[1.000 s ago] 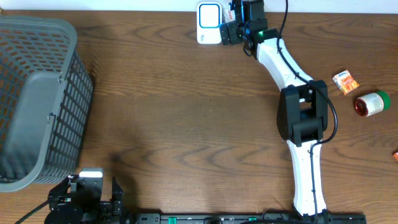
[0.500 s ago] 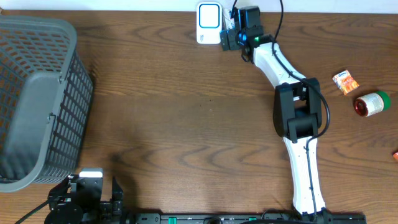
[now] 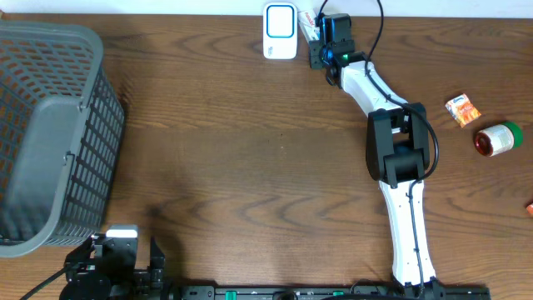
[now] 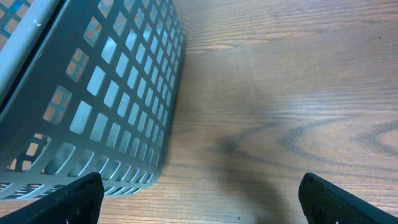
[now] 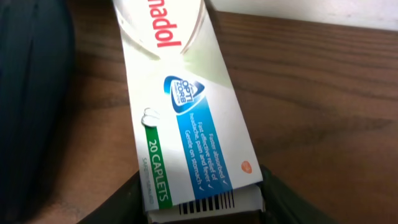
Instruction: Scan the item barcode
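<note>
— Where's the scanner (image 3: 280, 31)?
— At the table's (image 3: 250, 167) far edge, with the caplet box (image 3: 309, 21) just right of it.
— And the basket (image 3: 92, 158)?
— Far left. The packet (image 3: 462, 109) and the round item (image 3: 497, 138) lie near the right edge.

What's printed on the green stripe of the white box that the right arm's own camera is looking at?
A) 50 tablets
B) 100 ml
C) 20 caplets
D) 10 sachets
C: in the right wrist view the green stripe along the edge of the white box reads "20 CAPLETS", just above the barcode at the box's near end.
</note>
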`<state>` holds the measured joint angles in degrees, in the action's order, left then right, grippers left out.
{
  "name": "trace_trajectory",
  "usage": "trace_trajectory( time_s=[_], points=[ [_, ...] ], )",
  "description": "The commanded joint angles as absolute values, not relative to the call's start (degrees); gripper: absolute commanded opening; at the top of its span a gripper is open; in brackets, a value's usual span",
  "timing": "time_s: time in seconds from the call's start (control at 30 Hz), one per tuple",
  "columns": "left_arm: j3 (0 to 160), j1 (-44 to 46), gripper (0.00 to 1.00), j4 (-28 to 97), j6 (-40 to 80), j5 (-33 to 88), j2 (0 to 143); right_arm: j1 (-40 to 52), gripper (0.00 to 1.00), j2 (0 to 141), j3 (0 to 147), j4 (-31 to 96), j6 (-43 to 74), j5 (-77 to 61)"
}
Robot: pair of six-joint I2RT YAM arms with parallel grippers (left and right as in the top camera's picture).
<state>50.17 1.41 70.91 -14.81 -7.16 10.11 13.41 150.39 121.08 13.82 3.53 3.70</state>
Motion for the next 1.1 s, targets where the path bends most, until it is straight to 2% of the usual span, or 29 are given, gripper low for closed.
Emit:
trace_trajectory(
  time_s=[0.0,0.13,0.33,0.5,0.57,0.63,0.8,0.83,0.9,0.93,0.97,1.07],
  points=[
    [50.5,1.7,0.99,70.9,-14.7,-6.9,9.9,13.3,0.29,152.9,121.2,14.9,4.4,4.4],
    [50.5,1.7,0.99,70.9,-14.7,-6.8,9.9,13.2,0.11,152.5,121.4,16.8,4.5,4.4],
    [50.5,1.7,0.99,70.9,-14.7,-6.9,9.9,12.8,0.01,147.4,121.4,25.6,4.4,4.4],
    [50.5,1.7,0.99,70.9,-14.7,-6.9,9.9,12.6,0.01,141.8,121.4,35.4,4.4,4.5],
    [50.5,1.7,0.99,70.9,-14.7,-6.9,9.9,12.4,0.01,139.5,121.4,41.8,5.4,4.5],
    [50.5,1.7,0.99,70.9,-14.7,-6.8,9.9,12.2,0.01,137.2,121.4,53.3,8.8,4.4],
    [50.5,1.7,0.99,71.0,-14.7,-6.8,9.9,12.6,0.01,134.5,121.4,61.8,9.5,4.4],
    [50.5,1.7,0.99,70.9,-14.7,-6.9,9.9,12.7,0.03,133.4,121.4,63.4,10.4,4.4],
    [50.5,1.7,0.99,71.0,-14.7,-6.9,9.9,12.8,0.16,131.9,121.4,63.9,11.8,4.0],
    [50.5,1.7,0.99,70.9,-14.7,-6.9,9.9,12.8,0.37,131.0,121.4,62.3,12.2,2.4],
    [50.5,1.7,0.99,70.9,-14.7,-6.8,9.9,12.8,0.51,130.8,121.4,60.8,12.2,1.5],
    [50.5,1.7,0.99,70.9,-14.7,-6.9,9.9,12.7,0.83,131.5,121.4,53.1,12.1,1.4]
  ],
)
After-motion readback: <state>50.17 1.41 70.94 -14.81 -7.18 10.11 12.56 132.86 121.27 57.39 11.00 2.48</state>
